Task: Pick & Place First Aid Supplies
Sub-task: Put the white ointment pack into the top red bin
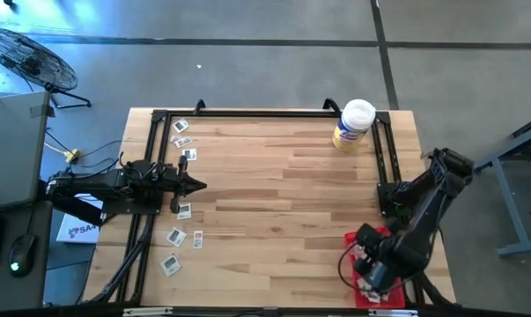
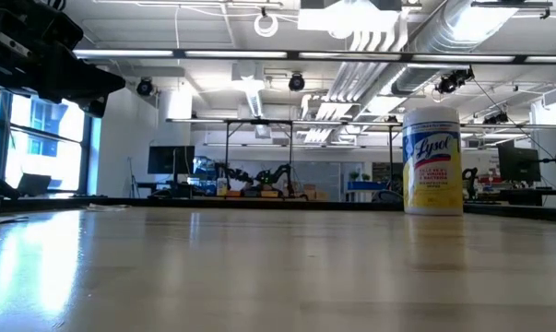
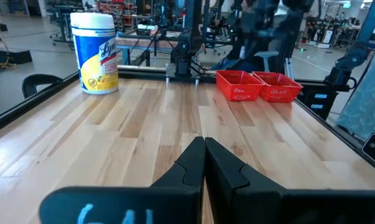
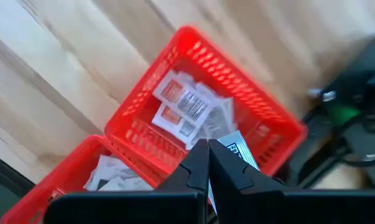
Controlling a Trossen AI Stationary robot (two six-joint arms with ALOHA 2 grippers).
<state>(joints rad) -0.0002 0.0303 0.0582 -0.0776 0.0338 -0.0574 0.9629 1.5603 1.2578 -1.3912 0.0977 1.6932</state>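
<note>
Hovering over your red mesh trays [image 4: 262, 134], the right gripper [image 4: 208, 163] pinches one flat printed packet [image 4: 242, 149] — more packets [image 1: 175, 236] lie on pale wood by the shut, empty left gripper [image 1: 200, 186].

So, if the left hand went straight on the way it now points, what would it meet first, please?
The left hand, shut, points across bare table. The way looks free until the red trays at the far side, though depth is hard to judge.

Robotics lab or workshop, exposed ceiling ducts [image 2: 462, 28] and strip lights seen overhead, concrete floor [image 1: 247, 70], floor fan [image 1: 27, 57], other robot arms [image 2: 259, 175] glimpsed on benches behind
</note>
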